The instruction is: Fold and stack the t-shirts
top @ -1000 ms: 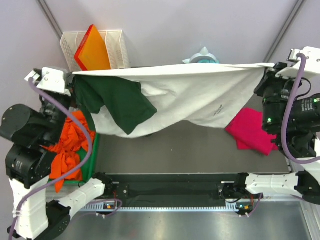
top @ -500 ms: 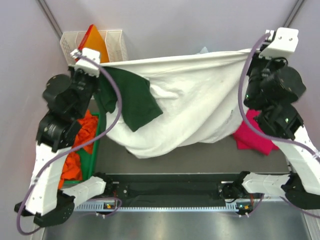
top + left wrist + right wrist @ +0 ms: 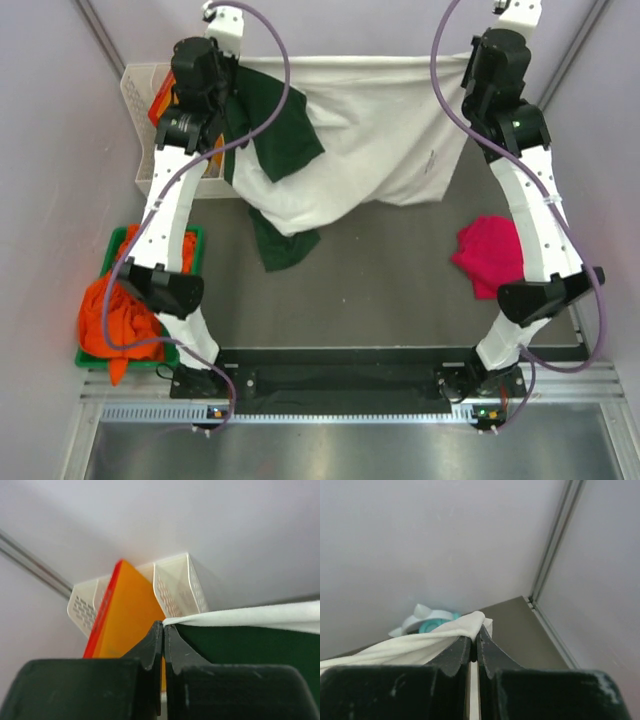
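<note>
Holding white t-shirt [image 3: 380, 130] stretched across top of frame: clamped tight on its upper-left corner with left gripper [image 3: 162, 626], on its upper-right corner with right gripper [image 3: 474, 639]. Sagging toward centre, with its own dark green sleeve hanging at its left part. Also seeing pink t-shirt [image 3: 490, 255] at right, orange pile [image 3: 120, 310] in green bin [image 3: 113, 243] at lower left.

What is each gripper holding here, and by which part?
Both grip the white t-shirt by its upper edge, left gripper at one end, right gripper at the other. The shirt's own green sleeve hangs at the left end; whether it is pinched too is unclear.
</note>
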Motion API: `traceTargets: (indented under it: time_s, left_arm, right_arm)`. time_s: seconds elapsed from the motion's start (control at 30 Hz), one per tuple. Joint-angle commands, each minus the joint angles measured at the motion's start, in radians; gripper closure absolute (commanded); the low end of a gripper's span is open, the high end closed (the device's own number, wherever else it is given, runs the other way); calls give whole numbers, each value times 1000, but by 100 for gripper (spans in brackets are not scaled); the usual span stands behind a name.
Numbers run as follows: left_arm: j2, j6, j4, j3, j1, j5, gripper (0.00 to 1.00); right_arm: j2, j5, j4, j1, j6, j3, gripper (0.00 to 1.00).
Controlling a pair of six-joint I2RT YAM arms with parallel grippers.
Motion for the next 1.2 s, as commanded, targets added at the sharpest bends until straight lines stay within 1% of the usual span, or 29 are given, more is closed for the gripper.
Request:
traceTargets:
  time_s: [0.0, 0.03, 0.07, 0.1, 0.17, 0.2, 0.23, 0.27, 0.3, 0.33, 0.37, 0.4, 0.43, 0.5, 0.53, 0.67, 0.73, 0.83, 0.97, 1.07, 1.1, 1.17]
  left_arm:
    - [150, -32, 44, 361, 44, 3, 100]
    - [176, -29, 30, 471, 44, 11, 100]
    - [200, -28, 21, 498, 42, 25, 100]
    - [191, -34, 24, 500, 42, 29, 100]
    - [113, -41, 52, 385, 44, 28, 100]
    - [76, -57, 70, 327, 44, 32, 100]
    - [-2, -64, 79, 210, 44, 38, 100]
    - [-45, -75, 89, 146, 44, 42, 100]
    - [-87, -104, 102, 41, 44, 46, 100]
    - [-174, -119, 99, -1, 44, 55, 100]
    - [-219, -133, 95, -43, 44, 63, 100]
    - [-263, -165, 90, -108, 41, 84, 100]
    - [-347, -179, 66, -133, 42, 94, 100]
    - [-426, -210, 43, -190, 42, 123, 100]
    - [-485, -218, -8, -195, 42, 127, 100]
    - [-599, -250, -107, -210, 42, 150, 100]
    - [-641, -248, -126, -210, 42, 155, 100]
    - [-656, -230, -140, -212, 42, 126, 100]
    - [-646, -202, -94, -273, 42, 109, 100]
    - [-626, -187, -56, -383, 42, 104, 100]
    - [-612, -183, -18, -411, 42, 104, 100]
    - [-587, -170, 30, -495, 44, 109, 100]
  right_arm:
    - [48, -51, 53, -41, 39, 269, 100]
    - [48, -63, 59, -39, 41, 285, 100]
    - [45, -66, 59, -38, 41, 287, 100]
    - [28, -65, 58, -38, 42, 266, 100]
    - [-1, -60, 51, -36, 48, 213, 100]
    - [-38, -59, 47, -34, 50, 155, 100]
    - [-61, -48, 44, -30, 53, 121, 100]
    - [-88, -40, 44, -19, 48, 85, 100]
    - [-157, -33, 74, -8, 33, -5, 100]
    - [-196, -1, 97, 4, 16, -58, 100]
    - [-237, 16, 114, 27, -14, -104, 100]
    - [-313, 26, 129, 34, -25, -170, 100]
    - [-347, 44, 127, 41, -28, -192, 100]
    - [-442, 78, 131, 70, -87, -238, 100]
    - [-467, 92, 128, 82, -100, -241, 100]
    - [-571, 167, 120, 174, -185, -244, 100]
    - [-590, 190, 123, 194, -203, -242, 100]
    - [-593, 201, 146, 197, -234, -245, 100]
    - [-543, 187, 176, 194, -226, -282, 100]
    - [-498, 161, 215, 168, -196, -340, 100]
    - [-483, 126, 216, 151, -174, -351, 100]
    - [-433, 77, 216, 81, -96, -388, 100]
